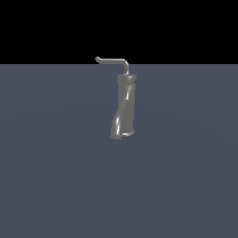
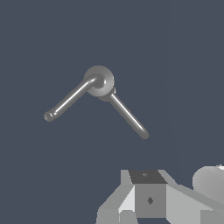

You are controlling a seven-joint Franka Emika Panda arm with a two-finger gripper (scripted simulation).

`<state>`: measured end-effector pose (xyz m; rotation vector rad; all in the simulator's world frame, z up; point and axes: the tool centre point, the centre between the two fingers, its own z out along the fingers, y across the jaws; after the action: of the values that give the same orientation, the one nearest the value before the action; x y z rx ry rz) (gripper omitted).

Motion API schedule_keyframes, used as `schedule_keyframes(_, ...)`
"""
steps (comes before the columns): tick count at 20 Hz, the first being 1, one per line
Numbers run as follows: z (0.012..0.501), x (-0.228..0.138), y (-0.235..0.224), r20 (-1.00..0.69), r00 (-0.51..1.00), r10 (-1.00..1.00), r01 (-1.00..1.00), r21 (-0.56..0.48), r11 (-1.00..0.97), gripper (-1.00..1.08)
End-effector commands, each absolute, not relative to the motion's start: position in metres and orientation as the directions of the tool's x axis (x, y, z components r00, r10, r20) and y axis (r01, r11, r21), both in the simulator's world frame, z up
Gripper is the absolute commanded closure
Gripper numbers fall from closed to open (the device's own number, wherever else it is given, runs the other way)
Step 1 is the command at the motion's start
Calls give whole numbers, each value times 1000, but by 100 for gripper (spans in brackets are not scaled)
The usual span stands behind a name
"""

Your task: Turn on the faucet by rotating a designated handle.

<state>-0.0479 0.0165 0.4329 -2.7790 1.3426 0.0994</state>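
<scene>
Your gripper (image 2: 144,205) sits high above the faucet (image 1: 123,107), clear of the handle (image 2: 70,99); jaw opening cannot be determined, fingertips unseen.

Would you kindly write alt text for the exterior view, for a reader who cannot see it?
A tall, twisted grey faucet stands alone on a flat blue-grey surface against a black background. A thin handle rises from its cap and bends towards the exterior view's left, ending in a short upturned tip. No robot arm appears.
</scene>
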Motion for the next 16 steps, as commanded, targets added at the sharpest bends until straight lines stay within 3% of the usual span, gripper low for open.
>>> schedule_keyframes(1, 426, -33, 19, -83, 565, -821, -824, -16, -566, 108)
schedule_keyframes(16, 371, 46, 34, -61, 205, -977, -979, 10, -206, 108)
